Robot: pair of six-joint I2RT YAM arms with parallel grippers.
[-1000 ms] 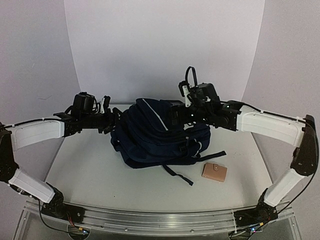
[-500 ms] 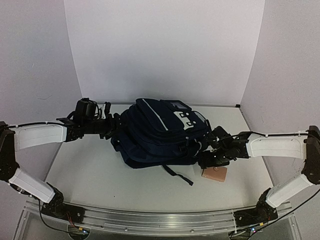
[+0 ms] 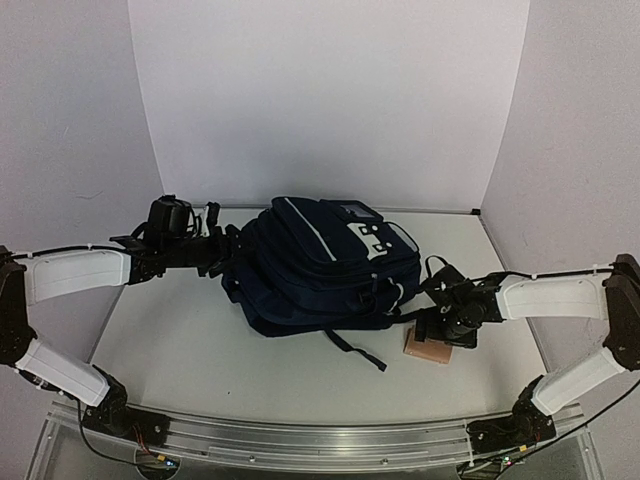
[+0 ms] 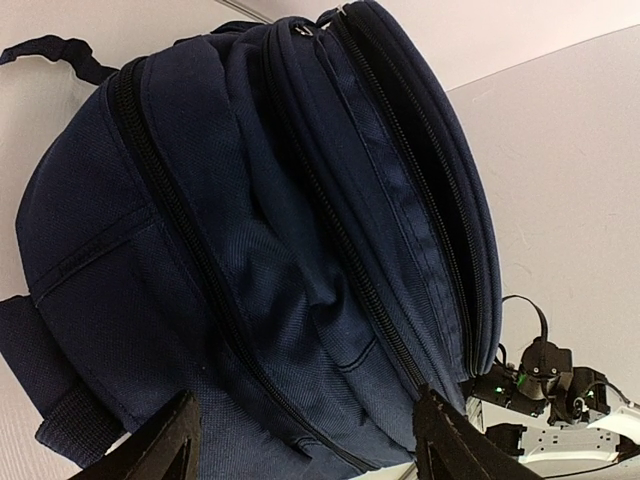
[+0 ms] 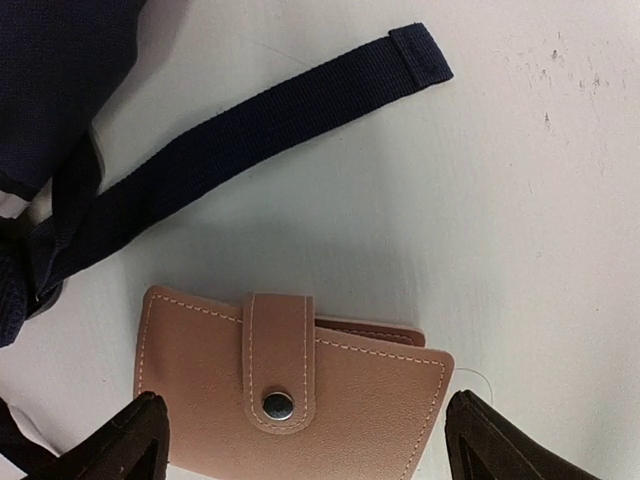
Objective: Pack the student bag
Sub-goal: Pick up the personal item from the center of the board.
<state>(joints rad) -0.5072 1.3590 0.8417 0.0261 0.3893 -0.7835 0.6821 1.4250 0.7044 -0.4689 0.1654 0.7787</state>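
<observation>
navy-blue fabric fills the left wrist view: the student bag (image 4: 250, 250) end-on, all zips and seams. the top view shows it lying on its side in the middle of the table (image 3: 180, 340). the right wrist view shows the tan leather wallet (image 5: 290, 390) with its snap tab and stitching, and a dark strap (image 5: 250, 130) just beside it. the right gripper (image 5: 305, 450) is spread wide above the wallet, a finger off each end, holding nothing. the left gripper (image 4: 305, 450) is spread wide at the bag's end with nothing clamped; whether it touches the bag is unclear.
</observation>
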